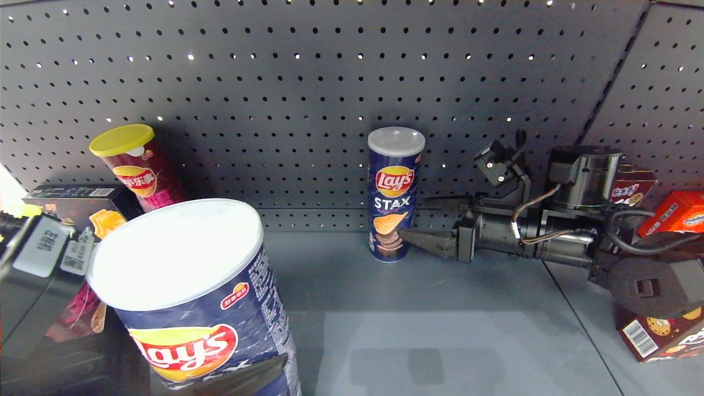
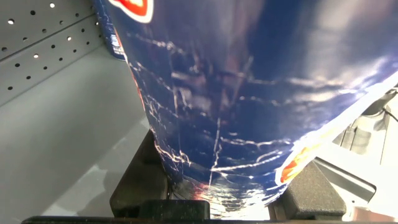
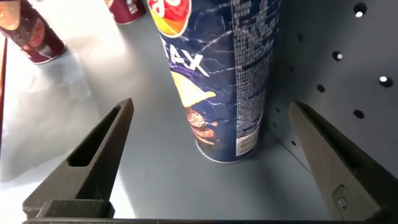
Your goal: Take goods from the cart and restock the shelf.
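Perforated grey metal panel (image 1: 308, 82) backs a grey metal shelf (image 1: 440, 330), and near that back wall a tall blue cardboard chip canister (image 1: 395, 195) with a translucent plastic lid stands upright. The right end effector (image 1: 426, 223) lies level with its lower half, jaws spread wide. From the right wrist view the canister sits just ahead of the two dark fingers (image 3: 102, 149), with a clear gap on each side, so nothing is gripped there. The left end effector (image 2: 221, 199) is clamped on a second blue canister (image 1: 187, 297) low on its body, holding it raised and tilted close under the head camera. These tubes are probably light and stiff but thin-walled, and the glossy printed skin looks slippery. The safest hold is judged to be across the round body at or below the middle with moderate squeeze, never on the snap lid, which could pop off. A tall, narrow tube would tip easily if nudged near the top. Counted: two blue canisters. One maroon canister with a yellow lid (image 1: 140, 168) stands at the left, with a second maroon tube in the right wrist view. There is also one black carton (image 1: 77, 201) and three red and orange cartons (image 1: 676, 212), partly hidden by the arm.
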Motion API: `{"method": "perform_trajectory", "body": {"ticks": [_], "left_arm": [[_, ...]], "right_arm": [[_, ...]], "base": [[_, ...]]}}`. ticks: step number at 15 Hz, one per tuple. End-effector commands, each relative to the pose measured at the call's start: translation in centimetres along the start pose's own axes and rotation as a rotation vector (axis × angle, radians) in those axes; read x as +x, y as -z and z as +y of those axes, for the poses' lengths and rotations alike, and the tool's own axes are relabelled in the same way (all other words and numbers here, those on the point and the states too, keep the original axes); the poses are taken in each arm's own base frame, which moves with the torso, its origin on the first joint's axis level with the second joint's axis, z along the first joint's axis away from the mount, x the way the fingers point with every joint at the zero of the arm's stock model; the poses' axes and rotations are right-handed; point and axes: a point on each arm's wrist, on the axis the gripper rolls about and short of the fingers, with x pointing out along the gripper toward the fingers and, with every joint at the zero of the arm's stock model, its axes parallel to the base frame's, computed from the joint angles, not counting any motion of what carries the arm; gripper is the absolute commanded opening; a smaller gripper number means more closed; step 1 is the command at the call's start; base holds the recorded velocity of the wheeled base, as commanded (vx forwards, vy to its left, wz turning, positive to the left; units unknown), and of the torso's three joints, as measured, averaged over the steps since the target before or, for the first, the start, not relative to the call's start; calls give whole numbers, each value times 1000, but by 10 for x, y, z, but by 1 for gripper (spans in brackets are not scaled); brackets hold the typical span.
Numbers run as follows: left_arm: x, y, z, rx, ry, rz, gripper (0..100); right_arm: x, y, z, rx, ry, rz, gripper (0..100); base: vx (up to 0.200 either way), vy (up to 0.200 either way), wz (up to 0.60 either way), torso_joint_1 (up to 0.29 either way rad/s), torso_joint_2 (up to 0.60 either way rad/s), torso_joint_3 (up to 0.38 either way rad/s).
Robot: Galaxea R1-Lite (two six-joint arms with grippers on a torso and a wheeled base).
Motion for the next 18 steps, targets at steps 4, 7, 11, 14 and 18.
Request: {"method": "perform_trajectory", "body": {"ticks": [4,7,11,14,18], "left_arm": [[0,0,0,0,-1,1,0],[0,0,0,-2,-1,1,0],[0,0,0,-2,-1,2,0],[0,3,0,-4,-1,10,0],[0,4,0,-4,-1,13,0]], "right_arm": [[13,6,-10,-5,-12,-11,100],[22,9,-14,-6,-18,-13,100],[28,11,-16,-6,-23,-11,100],[32,13,-17,-5,-25,-10,100],[42,15,-15,-6,-37,-9,100]], "base": [[0,0,0,0,0,0],[0,0,0,0,0,0],[0,0,0,0,0,0],[0,0,0,0,0,0],[0,0,0,0,0,0]]}}
